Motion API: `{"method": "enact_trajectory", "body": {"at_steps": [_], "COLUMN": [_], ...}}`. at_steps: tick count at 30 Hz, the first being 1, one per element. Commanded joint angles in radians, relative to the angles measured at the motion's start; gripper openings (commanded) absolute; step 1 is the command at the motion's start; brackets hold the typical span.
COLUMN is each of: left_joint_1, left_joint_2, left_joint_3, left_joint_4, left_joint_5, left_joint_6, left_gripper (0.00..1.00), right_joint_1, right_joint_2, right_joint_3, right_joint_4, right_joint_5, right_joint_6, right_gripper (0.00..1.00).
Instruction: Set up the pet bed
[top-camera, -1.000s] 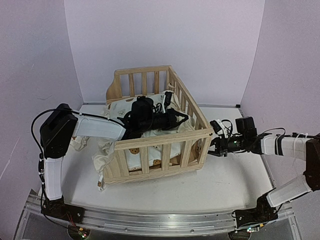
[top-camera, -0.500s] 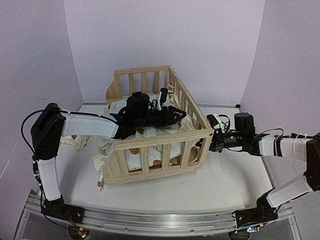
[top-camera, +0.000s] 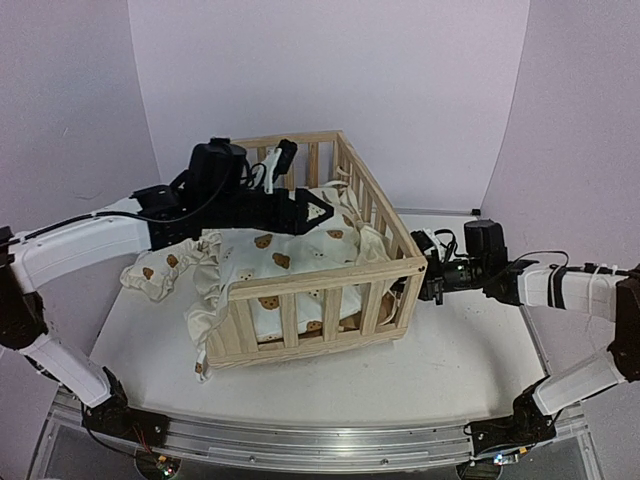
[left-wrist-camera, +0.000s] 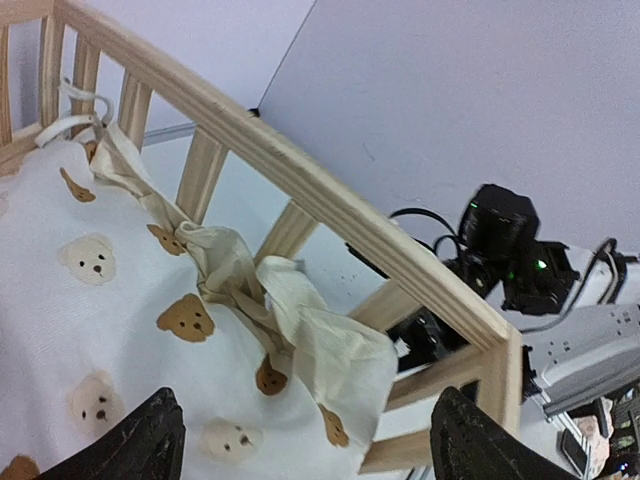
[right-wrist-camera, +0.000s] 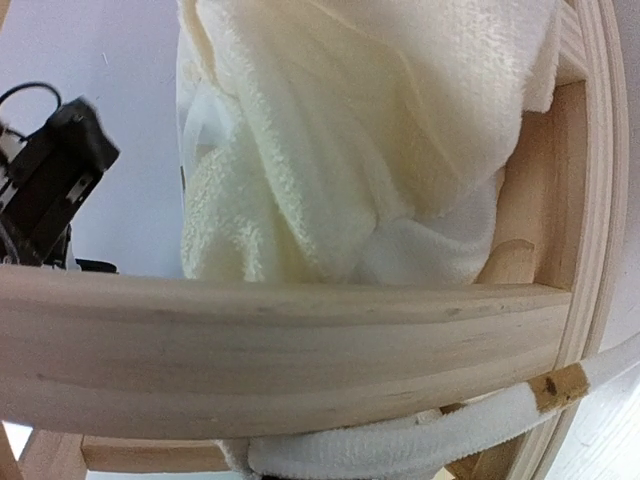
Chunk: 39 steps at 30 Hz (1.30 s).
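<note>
Left tool (top-camera: 322, 210) hangs above the bed with its jaws spread wide and nothing between them. The arm reaches in from the left, wrist tipped down toward the cushion (top-camera: 290, 250). That cushion lies inside the frame (top-camera: 330, 275), but not flat — its right edge is bunched against the right rail and its ruffle spills out of the open left side onto the table (top-camera: 450, 360). It looks soft and light, the sort of cloth that folds and drags rather than slides, so a pinch on the ruffle or a corner looks the best hold. A tie (left-wrist-camera: 75, 120) loops by the far slats. The pillow (top-camera: 150, 272) sits on the table left of the frame, easy to squash and lift. Right tool (top-camera: 428, 280) is closed, low and stretched level at the near right corner post — I can't tell if it touches it. The frame itself looks stiff and bulky; the top rail is the hold.
</note>
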Motion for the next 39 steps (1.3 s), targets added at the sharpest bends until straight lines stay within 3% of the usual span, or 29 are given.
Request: {"method": "enact_trajectory", "body": {"at_steps": [1, 4, 10, 13, 16, 23, 27, 31, 39], "left_joint_1": [-0.079, -0.182, -0.457, -0.573, -0.590, -0.604, -0.605, -0.605, -0.641], "left_joint_2": [-0.190, -0.241, -0.254, -0.302, -0.251, 0.131, 0.334, 0.452, 0.512], "left_joint_3": [-0.048, -0.083, -0.176, -0.372, -0.454, -0.399, -0.287, -0.237, -0.210], "left_joint_4": [-0.085, -0.085, -0.009, 0.336, 0.535, 0.911, 1.025, 1.138, 1.192], "left_joint_5": [0.026, 0.007, -0.313, -0.405, -0.423, -0.637, -0.761, -0.946, -1.107], "left_joint_6": [0.122, 0.194, 0.377, 0.546, 0.571, 0.594, 0.648, 0.697, 0.780], "left_gripper": [0.84, 0.79, 0.69, 0.72, 0.71, 0.51, 0.34, 0.32, 0.29], "right_joint_1": [0.026, 0.026, 0.026, 0.026, 0.033, 0.091, 0.099, 0.104, 0.103], "right_joint_2": [-0.062, -0.067, -0.077, -0.067, -0.053, -0.065, -0.064, -0.071, -0.073], "right_joint_3": [0.081, 0.073, 0.096, 0.157, 0.182, 0.213, 0.199, 0.191, 0.195], "right_joint_4": [-0.146, -0.148, -0.165, -0.252, -0.278, -0.276, -0.277, -0.276, -0.278], "right_joint_5": [0.024, 0.028, -0.003, -0.006, -0.014, 0.048, 0.052, 0.056, 0.046], "right_joint_6": [0.033, 0.129, 0.221, 0.175, 0.171, 0.215, 0.218, 0.215, 0.208], "right_gripper": [0.00, 0.00, 0.00, 0.00, 0.00, 0.00, 0.00, 0.00, 0.00]}}
